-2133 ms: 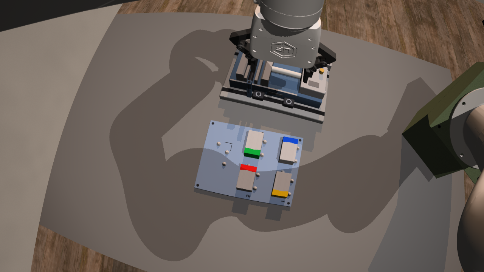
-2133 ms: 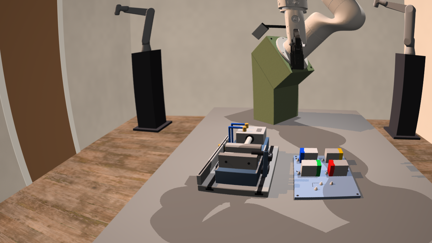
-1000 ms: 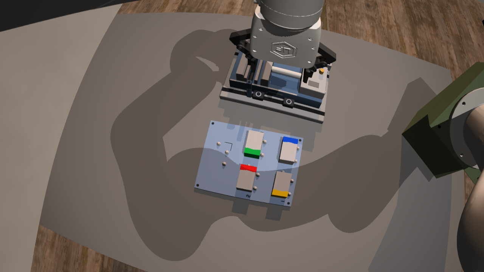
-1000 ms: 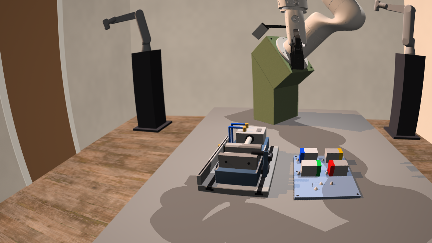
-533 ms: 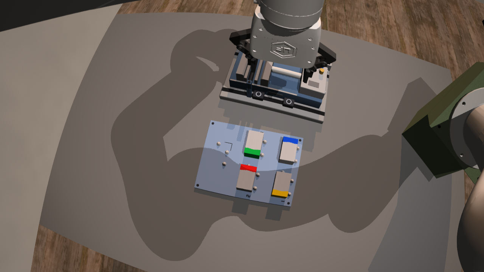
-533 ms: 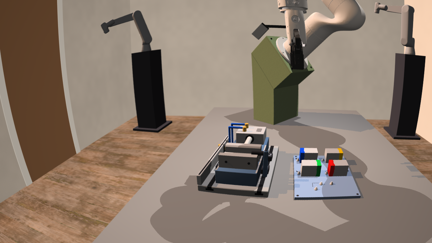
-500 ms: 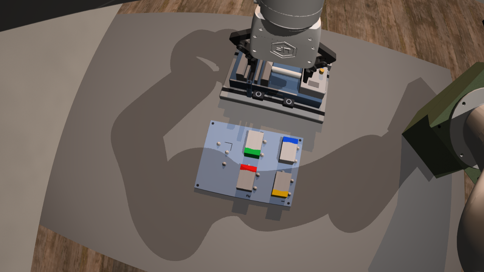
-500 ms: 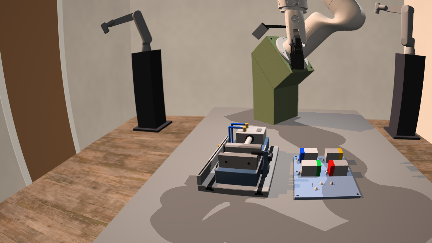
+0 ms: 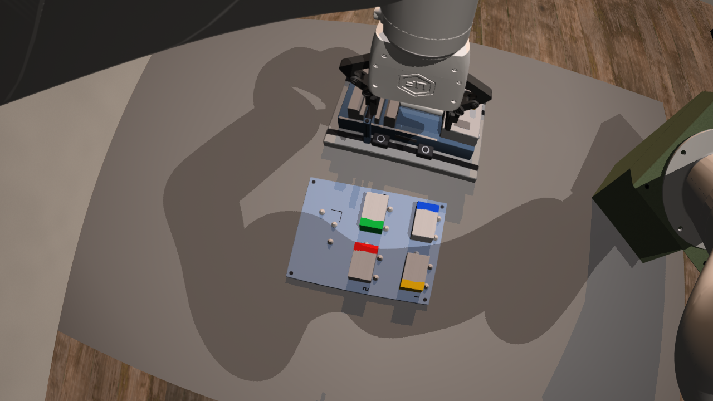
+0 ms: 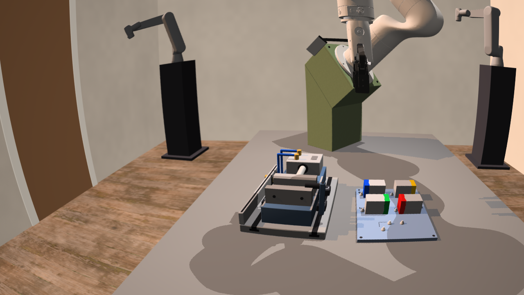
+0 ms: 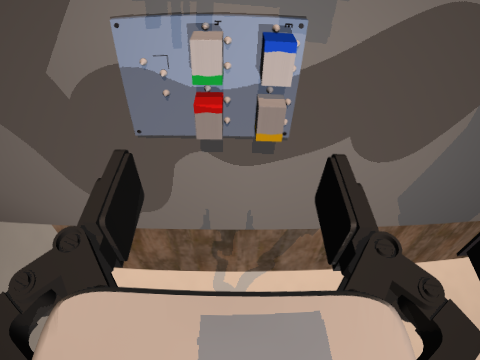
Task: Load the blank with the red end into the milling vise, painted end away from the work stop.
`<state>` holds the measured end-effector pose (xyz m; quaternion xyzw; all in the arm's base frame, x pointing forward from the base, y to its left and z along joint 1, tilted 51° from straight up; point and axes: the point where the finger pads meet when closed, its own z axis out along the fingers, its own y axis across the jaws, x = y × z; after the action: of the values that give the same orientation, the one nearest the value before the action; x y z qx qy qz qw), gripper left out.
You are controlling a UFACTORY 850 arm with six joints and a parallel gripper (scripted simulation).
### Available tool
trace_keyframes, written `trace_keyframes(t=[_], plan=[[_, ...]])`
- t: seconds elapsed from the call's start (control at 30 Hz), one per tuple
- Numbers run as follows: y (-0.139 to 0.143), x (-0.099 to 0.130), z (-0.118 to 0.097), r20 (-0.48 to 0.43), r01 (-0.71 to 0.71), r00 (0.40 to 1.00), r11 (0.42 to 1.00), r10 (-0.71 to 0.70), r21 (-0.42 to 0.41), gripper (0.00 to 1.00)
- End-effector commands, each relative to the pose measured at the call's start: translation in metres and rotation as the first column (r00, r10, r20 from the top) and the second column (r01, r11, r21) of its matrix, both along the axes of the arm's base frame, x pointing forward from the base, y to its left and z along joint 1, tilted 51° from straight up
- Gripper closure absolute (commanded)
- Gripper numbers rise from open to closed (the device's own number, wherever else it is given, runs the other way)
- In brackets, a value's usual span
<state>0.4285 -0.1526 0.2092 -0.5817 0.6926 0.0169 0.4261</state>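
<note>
the red-ended pale blank (image 9: 363,263) (image 10: 410,203) (image 11: 209,121) lies flat on the infeed plate (image 9: 311,259) (image 10: 373,234) (image 11: 145,112).

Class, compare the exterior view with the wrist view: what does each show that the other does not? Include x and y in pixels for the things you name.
Only exterior: the milling vise (image 9: 451,145) (image 10: 287,214), its blue hoses (image 10: 287,154) and the green pedestal (image 9: 628,159) (image 10: 318,110).

Only wrist: the pincer's two inner pads (image 11: 125,205), facing each other.

Both: the open pincer (image 9: 411,119) (image 10: 361,86) (image 11: 229,174), and the infeed plate (image 9: 311,259) (image 10: 370,231) (image 11: 150,117) bearing the red-ended (image 9: 364,264) (image 10: 411,203) (image 11: 209,117), green-ended (image 9: 374,209) (image 10: 376,204) (image 11: 207,57), blue-ended (image 9: 425,221) (image 10: 375,187) (image 11: 279,62) and yellow-ended (image 9: 415,269) (image 10: 404,188) (image 11: 270,117) blanks.

A smooth, grey-brown tabletop (image 9: 478,274) (image 10: 205,242) (image 11: 280,185) is occupied by a pale blue rectangular infeed plate (image 9: 313,259) (image 10: 370,234) (image 11: 150,112), set near a grey rectangular raised plate (image 9: 399,160) (image 10: 285,232) and, farther off, an angular green pedestal (image 9: 630,219) (image 10: 319,106).
</note>
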Motion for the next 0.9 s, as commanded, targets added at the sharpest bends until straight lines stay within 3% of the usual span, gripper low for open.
trace_keyframes(t=[0.0, 0.1, 0.33, 0.67, 0.87], plan=[[0.012, 0.014, -0.014, 0.002, 0.001, 1.000, 1.000, -0.001, -0.001, 0.00], [0.022, 0.024, -0.025, 0.002, 0.001, 1.000, 1.000, -0.001, -0.001, 0.00], [0.022, 0.024, -0.025, 0.002, 0.001, 1.000, 1.000, -0.001, -0.001, 0.00], [0.070, 0.020, 0.011, 0.002, 0.001, 1.000, 1.000, -0.001, -0.001, 0.00], [0.070, 0.020, 0.011, 0.002, 0.001, 1.000, 1.000, -0.001, -0.001, 0.00]])
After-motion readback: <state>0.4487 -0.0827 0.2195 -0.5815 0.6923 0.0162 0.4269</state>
